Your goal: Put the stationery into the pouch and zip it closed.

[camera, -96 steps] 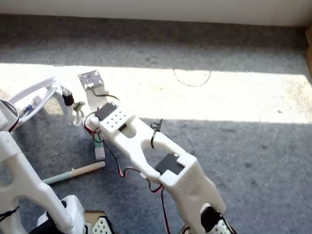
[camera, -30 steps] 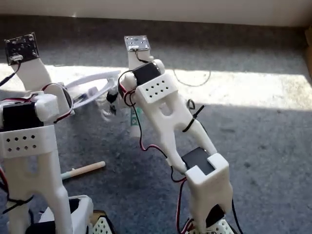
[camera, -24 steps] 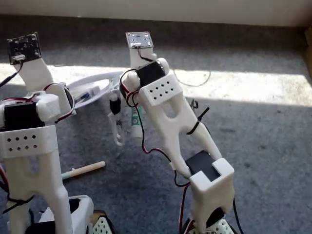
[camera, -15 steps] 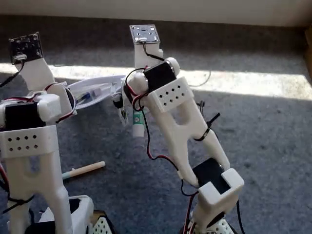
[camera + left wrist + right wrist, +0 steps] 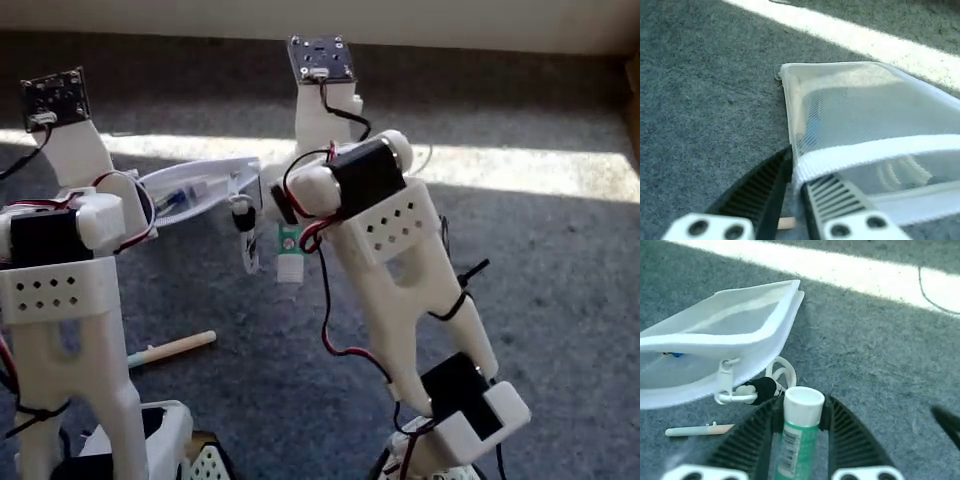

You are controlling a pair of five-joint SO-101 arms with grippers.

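Mesh pouch in L gripper; R gripper clamps green glue stick.

Pouch mouth open; zip pull and cord loop dangle between it and glue stick. Left gripper, clamped on rim, blocks that edge. Pen well apart.

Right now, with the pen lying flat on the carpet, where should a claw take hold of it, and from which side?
Grip the pen at the middle of its barrel, across its length, coming straight down from above. It is long and thin and lies flat on the carpet, apart from other things, so probably only its two long sides can be pinched.
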